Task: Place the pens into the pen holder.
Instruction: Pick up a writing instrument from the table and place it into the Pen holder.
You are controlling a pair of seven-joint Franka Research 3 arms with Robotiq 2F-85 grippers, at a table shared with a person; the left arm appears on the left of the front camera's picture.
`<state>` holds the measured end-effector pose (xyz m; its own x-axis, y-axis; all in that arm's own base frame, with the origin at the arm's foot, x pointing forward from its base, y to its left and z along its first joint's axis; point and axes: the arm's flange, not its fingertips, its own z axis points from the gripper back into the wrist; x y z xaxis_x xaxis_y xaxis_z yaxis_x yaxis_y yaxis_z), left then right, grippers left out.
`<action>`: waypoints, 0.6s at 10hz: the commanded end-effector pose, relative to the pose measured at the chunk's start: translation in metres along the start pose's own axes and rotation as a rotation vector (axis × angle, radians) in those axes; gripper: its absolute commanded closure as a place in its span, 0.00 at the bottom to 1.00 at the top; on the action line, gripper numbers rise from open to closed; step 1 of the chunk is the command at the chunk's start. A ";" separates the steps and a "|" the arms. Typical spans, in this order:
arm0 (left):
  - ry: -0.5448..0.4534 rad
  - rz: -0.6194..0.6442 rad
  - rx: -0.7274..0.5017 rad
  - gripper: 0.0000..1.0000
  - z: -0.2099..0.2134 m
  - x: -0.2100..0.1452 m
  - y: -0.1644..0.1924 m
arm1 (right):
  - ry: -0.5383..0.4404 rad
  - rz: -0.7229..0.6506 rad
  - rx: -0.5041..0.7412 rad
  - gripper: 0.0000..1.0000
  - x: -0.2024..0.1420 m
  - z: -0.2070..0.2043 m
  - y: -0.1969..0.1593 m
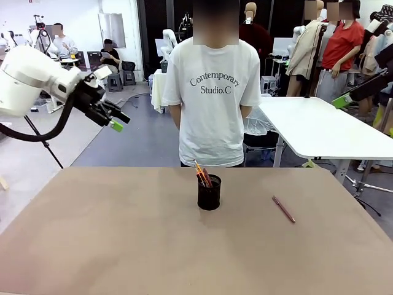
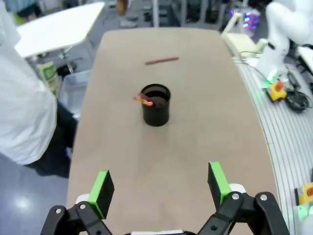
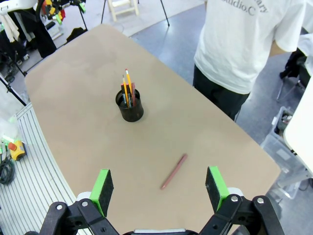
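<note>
Bare brown bench (image 1: pixel 92 252) occupies the near foreground. At the middle, toward the far edge, stands the pen holder (image 1: pixel 209 195), a black mesh cup. A yellow-orange pencil (image 1: pixel 198 168) and other pens lean inside it, tips above the rim. Right of the cup and apart from it, a dark red pen (image 1: pixel 284 209) lies flat on the bench.

Left tool (image 1: pixel 120 121): raised high at the far left, well clear of the bench. Its wrist view shows the fingers spread wide with nothing between them.

Right tool (image 3: pixel 159 186): likewise spread wide and empty, hovering high above the bench, with the dark red pen below and just ahead of it.

A person (image 1: pixel 212 92) stands behind the far edge.

Step in hand, by judgement: several pens are housed and the loose one is not yet picked up. The next move would call for the right tool to descend over the loose pen, set its fingers across the thin shaft and close low against the bench. It would then lift the pen, tip it upright and release it over the cup's mouth without knocking those inside.
</note>
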<state>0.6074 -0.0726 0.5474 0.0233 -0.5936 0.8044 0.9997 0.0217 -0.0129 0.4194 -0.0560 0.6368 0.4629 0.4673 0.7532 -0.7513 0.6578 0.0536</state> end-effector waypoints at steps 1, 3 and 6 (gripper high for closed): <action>0.035 0.072 0.067 0.00 0.002 0.008 -0.025 | -0.021 0.004 0.008 0.00 0.002 0.000 0.000; 0.076 0.100 0.164 0.00 0.009 0.014 -0.042 | -0.021 0.004 0.008 0.00 0.002 0.000 0.000; 0.135 0.125 0.244 0.00 0.022 0.026 -0.076 | -0.021 0.004 0.008 0.00 0.002 0.000 0.000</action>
<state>0.5508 -0.0664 0.5801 0.1273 -0.6544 0.7453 0.9684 0.2445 0.0492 0.4194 -0.0560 0.6368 0.4630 0.4673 0.7532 -0.7513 0.6578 0.0536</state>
